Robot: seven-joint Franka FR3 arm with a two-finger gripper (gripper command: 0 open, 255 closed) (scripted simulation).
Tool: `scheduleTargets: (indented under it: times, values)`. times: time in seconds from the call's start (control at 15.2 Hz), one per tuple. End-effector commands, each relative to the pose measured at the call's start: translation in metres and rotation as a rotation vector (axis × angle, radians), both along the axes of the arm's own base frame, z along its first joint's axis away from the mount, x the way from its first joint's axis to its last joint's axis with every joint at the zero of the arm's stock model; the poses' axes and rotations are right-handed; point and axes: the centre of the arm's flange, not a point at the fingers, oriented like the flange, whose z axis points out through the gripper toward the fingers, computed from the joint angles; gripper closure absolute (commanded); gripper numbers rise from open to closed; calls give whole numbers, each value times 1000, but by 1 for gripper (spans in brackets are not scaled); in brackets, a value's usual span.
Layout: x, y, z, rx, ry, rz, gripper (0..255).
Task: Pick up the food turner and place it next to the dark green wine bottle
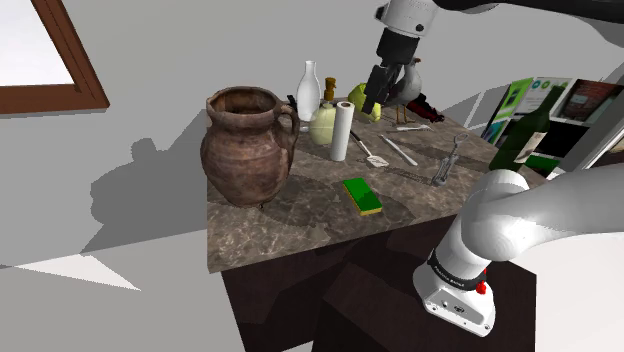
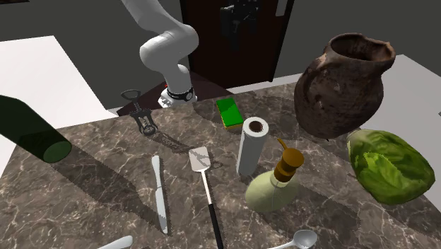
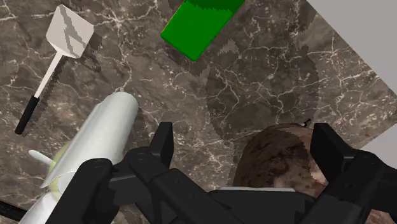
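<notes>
Finds the food turner point(image 2: 201, 163) flat on the marble table point(image 2: 92, 184), lower centre of the second exterior view, pale slotted head up-frame, black grip reaching the bottom edge. Puts a knife point(image 2: 160, 194) just left of it, a paper towel roll point(image 2: 252, 147) just right, a green sponge point(image 2: 229, 112) above. Sets the dark green wine bottle point(image 2: 32, 131) well apart at the left edge. Holds the gripper point(image 1: 378, 100) high in the shoulder view's upper middle, fingers point(image 3: 162, 143) spread wide, clasping nothing.

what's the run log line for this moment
tool: open, empty, above table | food turner: flat on table, untouched | wine bottle: at table edge
</notes>
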Motion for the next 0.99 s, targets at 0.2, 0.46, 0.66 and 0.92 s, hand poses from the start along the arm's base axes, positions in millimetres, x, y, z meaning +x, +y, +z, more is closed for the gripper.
scheduleTargets:
  times: [0.2, 0.46, 0.66, 0.92]
  values:
    - [21, -22, -24, -6, 8, -70, 0]
    - [46, -53, -56, -13, 19, -162, 0]
    - [63, -78, -80, -18, 28, -232, 0]
    - [83, -113, -111, -26, 39, -324, 0]
